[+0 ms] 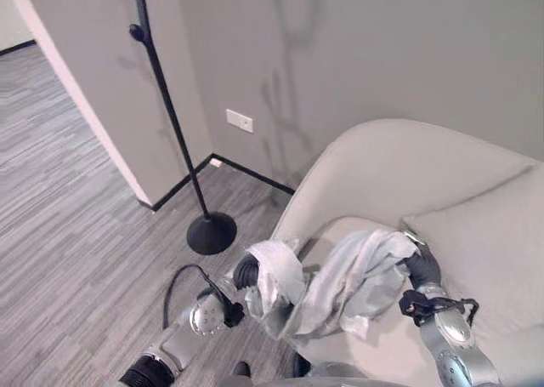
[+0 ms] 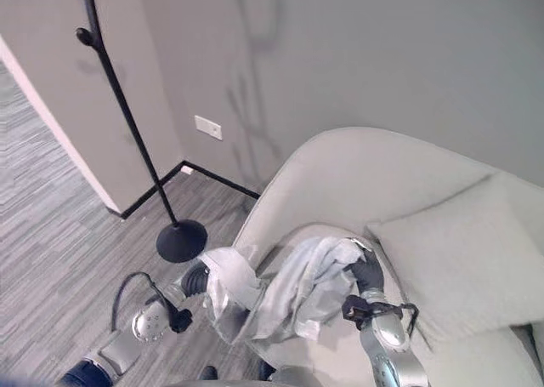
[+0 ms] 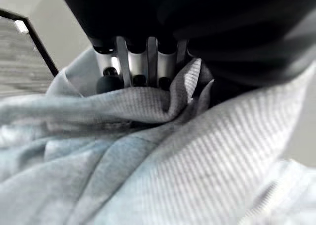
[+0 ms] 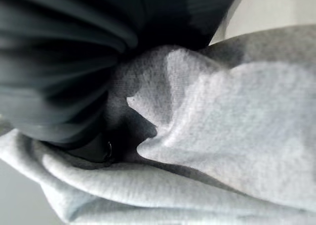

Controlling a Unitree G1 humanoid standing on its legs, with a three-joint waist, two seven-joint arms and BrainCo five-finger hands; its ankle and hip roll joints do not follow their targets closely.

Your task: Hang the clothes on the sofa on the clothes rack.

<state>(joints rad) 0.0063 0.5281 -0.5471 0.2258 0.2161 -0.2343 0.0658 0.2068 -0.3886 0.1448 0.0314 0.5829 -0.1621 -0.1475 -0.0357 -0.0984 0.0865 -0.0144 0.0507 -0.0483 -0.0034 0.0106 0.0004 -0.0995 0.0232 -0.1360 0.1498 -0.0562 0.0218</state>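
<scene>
Both hands, left (image 1: 248,270) and right (image 1: 422,268), clutch your soft, limp pale-grey knit garment (image 1: 340,285) slung between them; expect sagging, so grip near the collar.

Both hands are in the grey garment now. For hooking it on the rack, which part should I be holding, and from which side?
Hold the grey garment by its two upper bunched ends, as it hangs now between the left hand and right hand, coming nearly level from the sides. It sags loosely in the middle over the sofa, so a top-edge grip would probably leave slack to drape over a peg of the clothes rack, which stands to the robot's left.
</scene>
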